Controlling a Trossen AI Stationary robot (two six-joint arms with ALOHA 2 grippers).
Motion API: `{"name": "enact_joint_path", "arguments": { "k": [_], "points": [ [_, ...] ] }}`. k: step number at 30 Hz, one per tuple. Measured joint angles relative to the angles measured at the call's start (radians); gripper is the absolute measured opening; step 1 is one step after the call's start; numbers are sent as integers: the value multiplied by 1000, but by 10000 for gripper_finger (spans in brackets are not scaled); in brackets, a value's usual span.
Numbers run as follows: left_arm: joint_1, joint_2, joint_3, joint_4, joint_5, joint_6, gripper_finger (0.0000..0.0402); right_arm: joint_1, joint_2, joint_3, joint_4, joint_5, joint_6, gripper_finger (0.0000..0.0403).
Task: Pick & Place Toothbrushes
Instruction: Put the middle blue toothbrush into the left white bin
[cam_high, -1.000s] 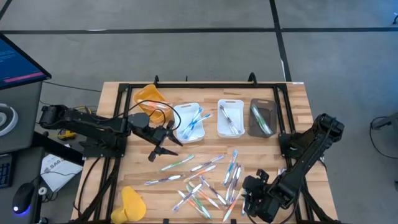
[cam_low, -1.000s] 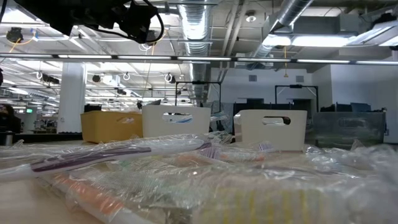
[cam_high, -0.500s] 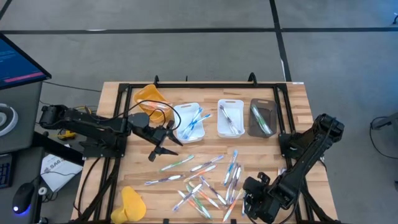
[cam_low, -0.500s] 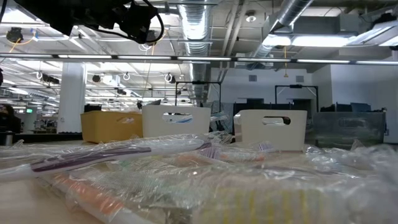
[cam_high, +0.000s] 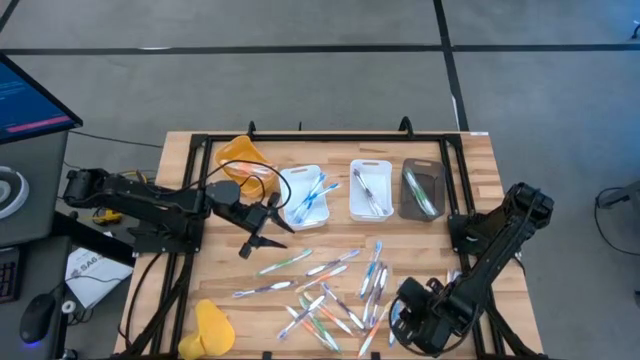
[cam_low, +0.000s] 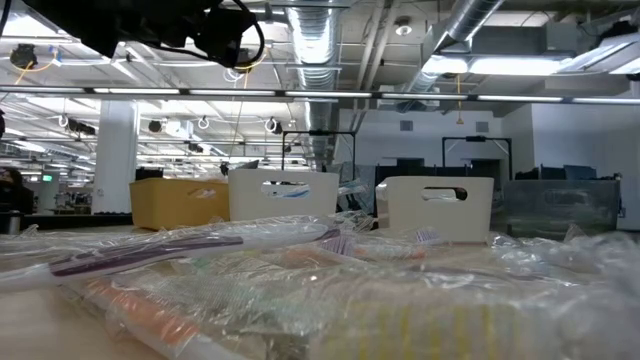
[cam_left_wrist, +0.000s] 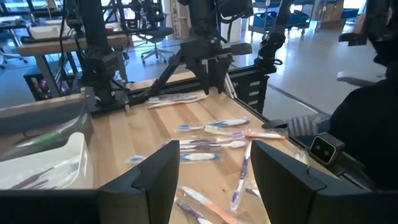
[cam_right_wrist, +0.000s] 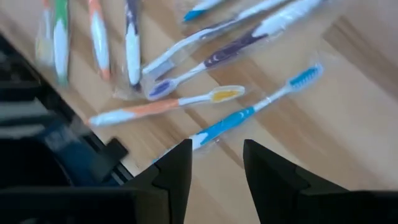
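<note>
Several plastic-wrapped toothbrushes (cam_high: 330, 290) lie loose on the wooden table, between its middle and its near edge. My left gripper (cam_high: 252, 243) hangs open above bare wood, left of the pile; its wrist view looks across the scattered toothbrushes (cam_left_wrist: 211, 143). My right gripper (cam_high: 397, 318) is open low over the pile's right end, near the near edge. In the right wrist view, my right gripper (cam_right_wrist: 217, 168) points at a blue-handled toothbrush (cam_right_wrist: 249, 115), which lies flat ahead of the fingertips with an orange one (cam_right_wrist: 161, 106) and a purple one (cam_right_wrist: 211, 59) beyond it.
Along the far side stand a tilted yellow tray (cam_high: 243, 160), a white tray (cam_high: 292, 208) with blue brushes, a second white tray (cam_high: 370, 165) with grey ones and a dark tray (cam_high: 422, 165) with green ones. A yellow object (cam_high: 212, 325) lies at the near left corner.
My right gripper has edged slightly toward the table's right, away from the pile. The left arm and the toothbrushes have kept still.
</note>
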Motion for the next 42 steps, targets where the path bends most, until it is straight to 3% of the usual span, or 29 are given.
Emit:
{"name": "enact_joint_path", "arguments": {
  "k": [5,9,17,32,39,42],
  "points": [
    [0,0,0,1,0,13,191,0,0,0,-2,0,250,133],
    [0,0,0,14,1,101,191,0,0,0,-30,3,345,124],
    [0,0,0,78,5,143,191,-19,36,0,-83,3,355,123],
    [0,0,0,106,-1,225,191,-74,153,0,-89,-36,347,214],
    [1,0,0,137,-1,313,191,-128,190,0,-73,-62,347,224],
    [1,0,0,138,0,327,191,-147,205,0,-88,-126,357,220]
  ]
}}
